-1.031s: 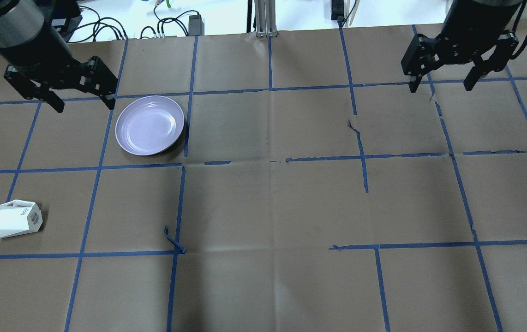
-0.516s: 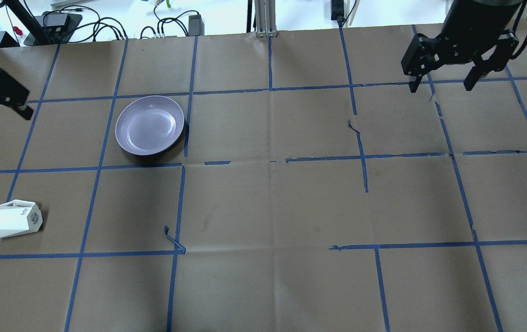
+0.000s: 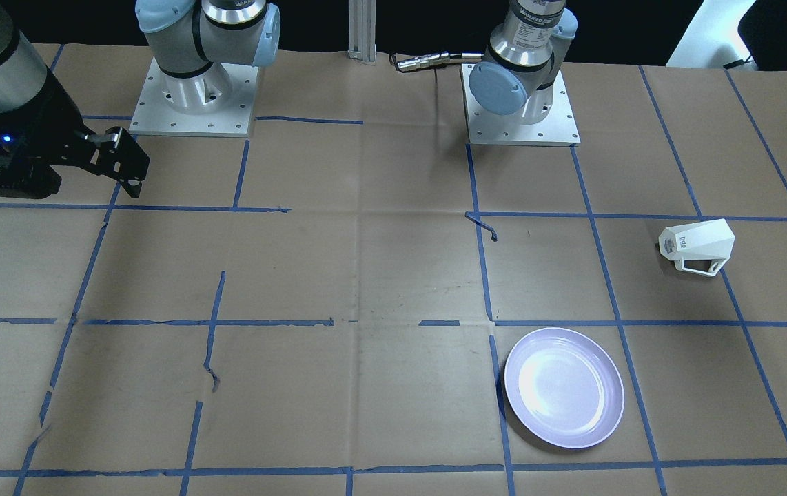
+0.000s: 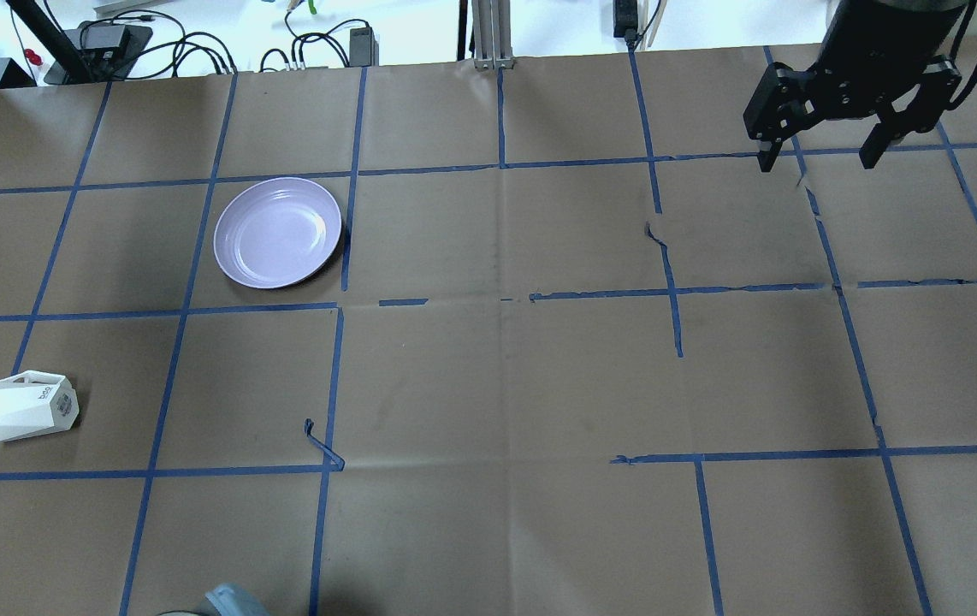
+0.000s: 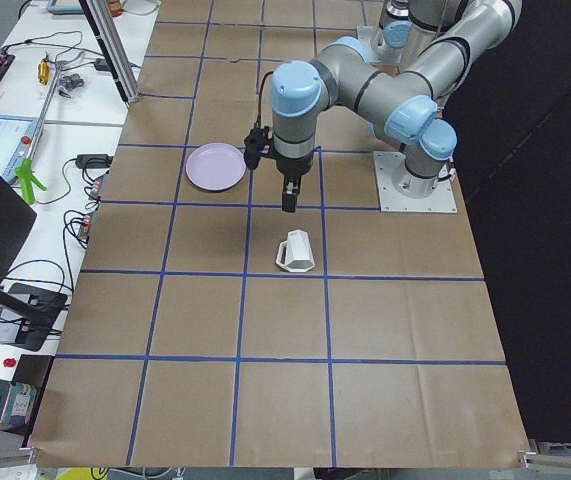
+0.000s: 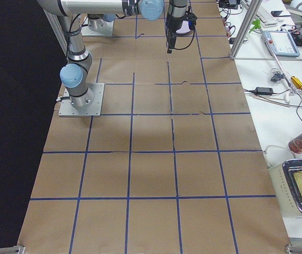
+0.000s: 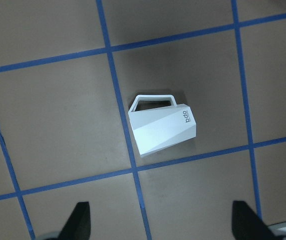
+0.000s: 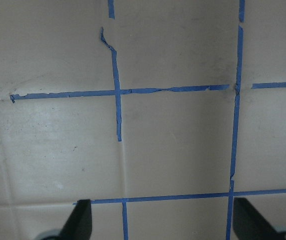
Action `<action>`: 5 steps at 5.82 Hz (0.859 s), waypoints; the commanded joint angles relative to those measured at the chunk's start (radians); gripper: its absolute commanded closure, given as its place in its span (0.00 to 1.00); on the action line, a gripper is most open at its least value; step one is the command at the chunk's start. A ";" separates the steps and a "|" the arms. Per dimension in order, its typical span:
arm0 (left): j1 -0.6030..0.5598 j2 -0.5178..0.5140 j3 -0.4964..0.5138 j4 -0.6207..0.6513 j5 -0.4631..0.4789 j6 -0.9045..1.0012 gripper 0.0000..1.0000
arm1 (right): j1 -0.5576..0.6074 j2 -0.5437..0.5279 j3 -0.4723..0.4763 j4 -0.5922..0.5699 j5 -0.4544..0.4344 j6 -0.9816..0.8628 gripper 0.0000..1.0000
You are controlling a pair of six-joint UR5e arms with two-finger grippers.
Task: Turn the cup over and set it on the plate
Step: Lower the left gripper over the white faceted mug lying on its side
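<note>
The white faceted cup lies on its side at the table's near left; it also shows in the front view and the left wrist view, handle flat against the paper. The lavender plate sits empty, further out and to the right of the cup. My left gripper is open and hangs high above the cup, out of the overhead view; the left side view shows it over the cup. My right gripper is open and empty at the far right.
Brown paper with a blue tape grid covers the table. A loose curl of tape lies near the middle front. Cables and power bricks lie beyond the far edge. The two arm bases stand at the robot's side.
My left gripper has moved from beside the plate leftward and out of the overhead view. The right arm, the cup and the plate have not moved.
</note>
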 commanded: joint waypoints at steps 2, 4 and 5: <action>0.113 -0.113 0.014 -0.010 -0.069 0.099 0.01 | 0.000 0.000 0.000 0.000 0.000 0.000 0.00; 0.212 -0.296 0.032 -0.163 -0.266 0.142 0.01 | 0.000 0.000 0.000 0.000 0.000 0.000 0.00; 0.229 -0.358 0.032 -0.254 -0.344 0.173 0.01 | 0.000 0.000 0.000 -0.002 0.000 0.000 0.00</action>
